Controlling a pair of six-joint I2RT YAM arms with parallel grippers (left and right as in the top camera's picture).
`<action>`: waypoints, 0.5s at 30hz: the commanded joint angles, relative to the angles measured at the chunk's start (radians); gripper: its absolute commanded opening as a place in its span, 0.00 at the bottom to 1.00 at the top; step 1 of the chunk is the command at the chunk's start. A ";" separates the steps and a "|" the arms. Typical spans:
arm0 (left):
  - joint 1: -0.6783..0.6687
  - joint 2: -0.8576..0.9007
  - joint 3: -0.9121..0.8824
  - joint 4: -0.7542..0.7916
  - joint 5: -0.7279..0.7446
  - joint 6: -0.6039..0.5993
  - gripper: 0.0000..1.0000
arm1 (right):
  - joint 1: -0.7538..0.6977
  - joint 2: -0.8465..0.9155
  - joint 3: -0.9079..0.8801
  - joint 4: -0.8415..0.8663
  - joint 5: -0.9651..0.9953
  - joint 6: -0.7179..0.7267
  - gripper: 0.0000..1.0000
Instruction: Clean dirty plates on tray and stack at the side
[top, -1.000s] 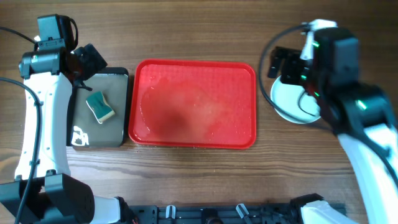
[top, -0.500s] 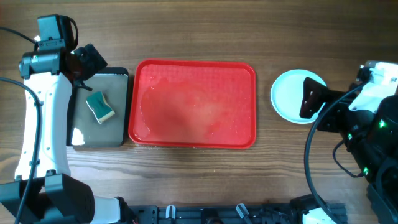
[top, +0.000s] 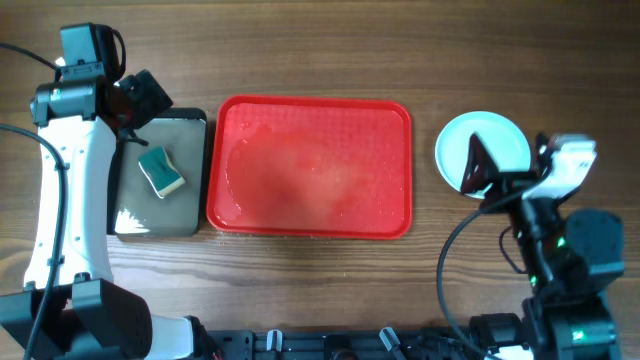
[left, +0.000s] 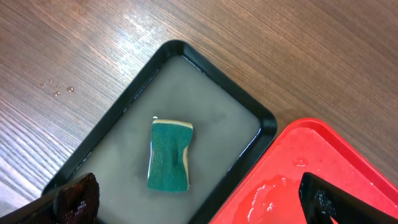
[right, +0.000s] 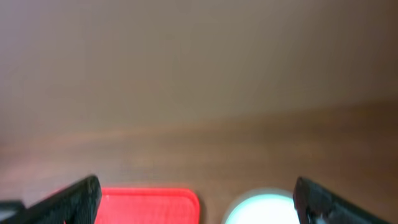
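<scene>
Red tray (top: 310, 165) bare, reachable from above; right gripper (top: 488, 170) overhangs plate (top: 500, 140).

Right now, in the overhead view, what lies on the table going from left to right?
black tray with the green sponge in it → red tray → pale turquoise plate. The right gripper overlaps the plate, so it is left out.

Two trays are lying on the table (top: 320, 50): one red tray (top: 310, 215) in the middle of the frame and one black tray (top: 190, 130) just left of it. One green sponge (top: 161, 172) is sitting in the black tray. One pale turquoise plate (top: 506, 148) is showing at the right; whether more are lying beneath cannot be told. Two arms are showing: one left arm (top: 62, 200) along the left edge, one right arm (top: 566, 250) at lower right.
</scene>
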 joint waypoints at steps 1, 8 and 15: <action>-0.003 0.002 0.006 0.000 -0.002 -0.010 1.00 | -0.005 -0.198 -0.261 0.171 -0.062 -0.023 1.00; -0.003 0.002 0.006 0.000 -0.002 -0.010 1.00 | -0.005 -0.402 -0.491 0.248 -0.062 -0.014 1.00; -0.003 0.002 0.006 0.000 -0.002 -0.010 1.00 | -0.005 -0.525 -0.648 0.300 -0.061 0.027 1.00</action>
